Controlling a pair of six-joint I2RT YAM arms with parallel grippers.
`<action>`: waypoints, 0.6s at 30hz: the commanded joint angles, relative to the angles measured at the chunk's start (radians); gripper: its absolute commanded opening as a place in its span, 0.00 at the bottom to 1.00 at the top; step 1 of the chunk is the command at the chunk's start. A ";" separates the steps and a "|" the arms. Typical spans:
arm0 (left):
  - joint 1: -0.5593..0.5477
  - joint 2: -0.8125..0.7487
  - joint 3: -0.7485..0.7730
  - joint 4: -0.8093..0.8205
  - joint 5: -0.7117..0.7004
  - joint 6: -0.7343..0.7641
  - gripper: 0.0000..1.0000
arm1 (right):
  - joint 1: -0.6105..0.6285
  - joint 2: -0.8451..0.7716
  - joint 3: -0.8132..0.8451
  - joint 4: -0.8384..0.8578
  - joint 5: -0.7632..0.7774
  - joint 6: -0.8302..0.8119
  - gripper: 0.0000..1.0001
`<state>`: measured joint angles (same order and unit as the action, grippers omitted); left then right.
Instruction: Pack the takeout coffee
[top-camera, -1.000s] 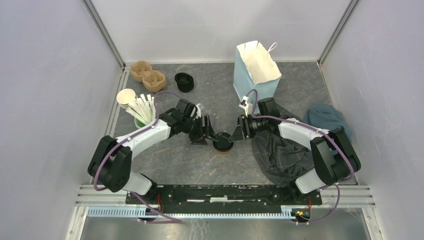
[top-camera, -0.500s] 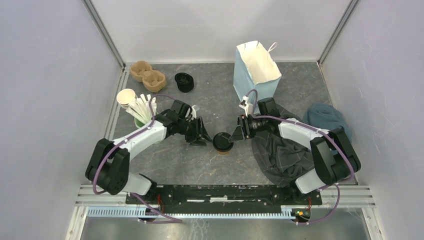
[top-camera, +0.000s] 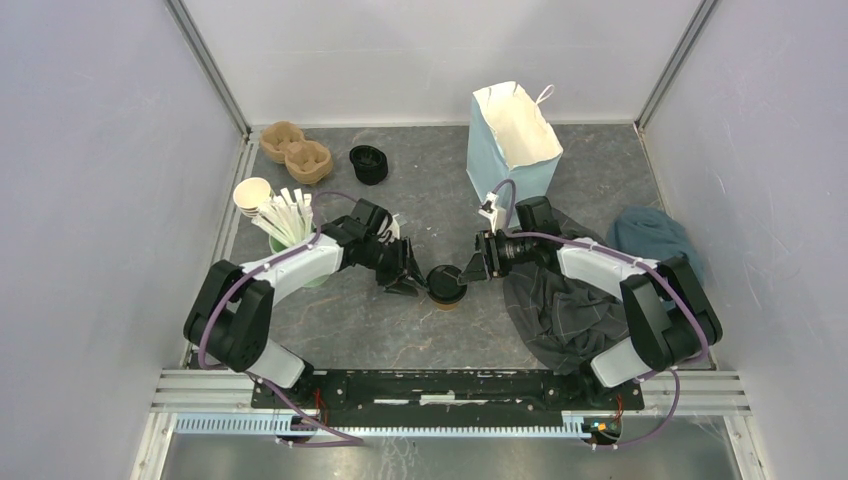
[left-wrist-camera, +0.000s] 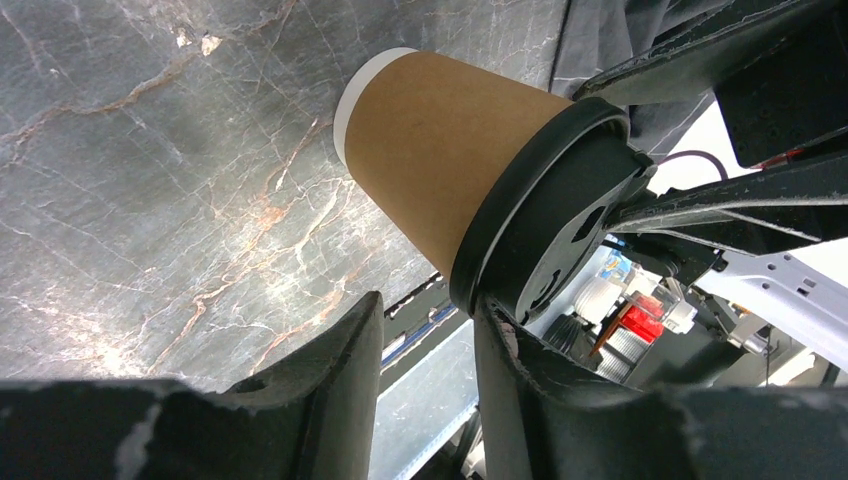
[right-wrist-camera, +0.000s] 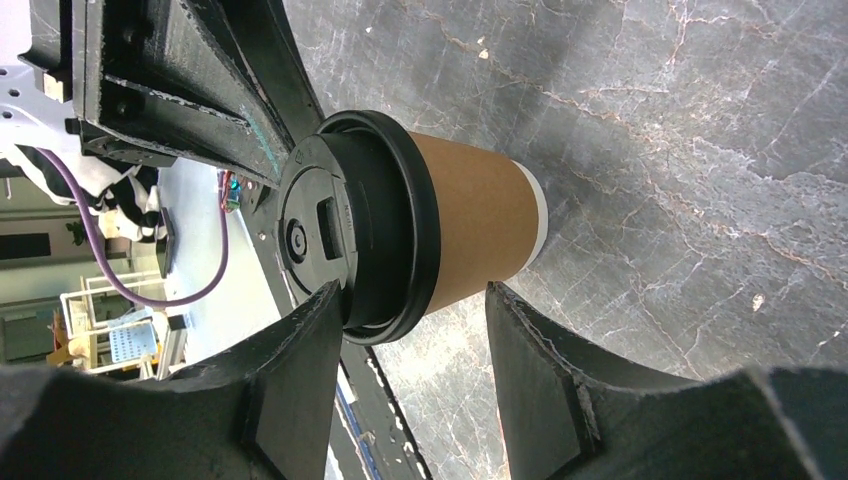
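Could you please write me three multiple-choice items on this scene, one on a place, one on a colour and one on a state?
1. Where does the coffee cup stand?
A) in the far left corner
B) at the far right edge
C) mid-table, between the left gripper and the right gripper

2. What colour is the cup's lid?
A) black
B) white
C) green

3. How is the paper bag placed?
A) flattened
B) upright, mouth open
C) tipped on its side

Answers:
1 C: the top view shows it on bare stone between both sets of fingertips.
2 A: both wrist views show a black lid on the brown cup.
3 B: its open white inside faces the top camera.
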<state>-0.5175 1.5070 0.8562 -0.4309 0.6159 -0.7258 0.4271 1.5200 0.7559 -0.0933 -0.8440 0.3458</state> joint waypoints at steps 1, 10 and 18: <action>-0.023 0.098 -0.038 -0.180 -0.221 0.083 0.42 | 0.008 0.054 -0.106 -0.070 0.229 -0.079 0.57; -0.087 0.246 -0.187 -0.176 -0.433 0.035 0.28 | -0.005 0.136 -0.265 0.027 0.334 -0.093 0.57; -0.088 0.250 -0.208 -0.121 -0.429 0.036 0.27 | -0.004 0.146 -0.258 -0.002 0.360 -0.132 0.57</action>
<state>-0.5251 1.5669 0.8242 -0.3782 0.6815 -0.7727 0.3943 1.5364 0.6155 0.1619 -0.8944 0.4232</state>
